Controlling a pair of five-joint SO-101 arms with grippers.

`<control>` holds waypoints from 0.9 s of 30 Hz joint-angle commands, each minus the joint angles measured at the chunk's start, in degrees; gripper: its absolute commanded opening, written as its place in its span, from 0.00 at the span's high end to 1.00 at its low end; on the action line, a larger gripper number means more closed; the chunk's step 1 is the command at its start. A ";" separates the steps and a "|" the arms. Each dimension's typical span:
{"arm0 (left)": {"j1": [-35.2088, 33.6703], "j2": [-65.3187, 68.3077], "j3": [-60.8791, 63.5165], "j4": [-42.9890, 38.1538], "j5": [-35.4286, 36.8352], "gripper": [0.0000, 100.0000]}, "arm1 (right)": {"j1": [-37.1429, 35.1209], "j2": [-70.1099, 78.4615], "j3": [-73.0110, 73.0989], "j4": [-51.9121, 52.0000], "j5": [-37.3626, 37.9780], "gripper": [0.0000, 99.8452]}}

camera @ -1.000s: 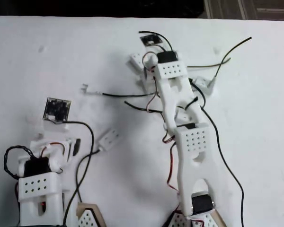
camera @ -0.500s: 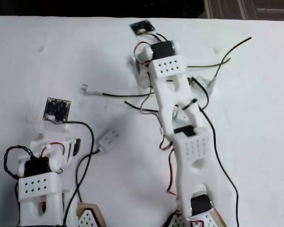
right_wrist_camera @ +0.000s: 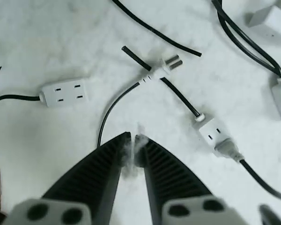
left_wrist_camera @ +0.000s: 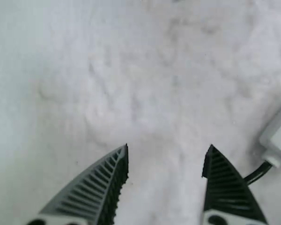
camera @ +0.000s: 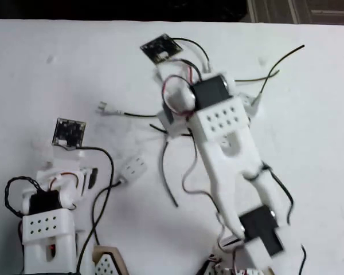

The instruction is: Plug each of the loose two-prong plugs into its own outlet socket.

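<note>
High view: the loose two-prong plug (camera: 103,107) lies at 10 o'clock from the middle of the table (camera: 46,86), prongs free, unmoved over the last second. The nearest outlet socket (camera: 133,168) sits at 5 o'clock from it, well apart, likewise unmoved. The right arm has swung off the far cluster of leads toward the middle. Its right gripper (right_wrist_camera: 133,138) now stands at 3 o'clock from the plug, jaws drawn to a narrow slit, with a pale blur between the tips that I cannot identify. A black cable (camera: 167,172) trails from under it toward 6 o'clock, where none lay before. The left gripper (left_wrist_camera: 166,154) is unchanged, spread wide over bare table beside the socket. Judgement: a lead has likely been carried over; this plug is not yet seated.
</note>
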 commanded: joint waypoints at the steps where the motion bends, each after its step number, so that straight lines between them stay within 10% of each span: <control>1: -0.22 -1.10 -0.18 -1.23 0.35 0.74 | 0.75 -7.34 6.59 -0.04 0.53 0.98; 13: -0.13 -1.10 -0.18 -1.23 0.35 0.74 | 2.07 -9.27 21.01 -17.36 4.48 0.93; 27: -0.13 -1.10 -0.18 -1.23 0.35 0.74 | 2.07 9.54 24.35 -38.64 -11.87 0.83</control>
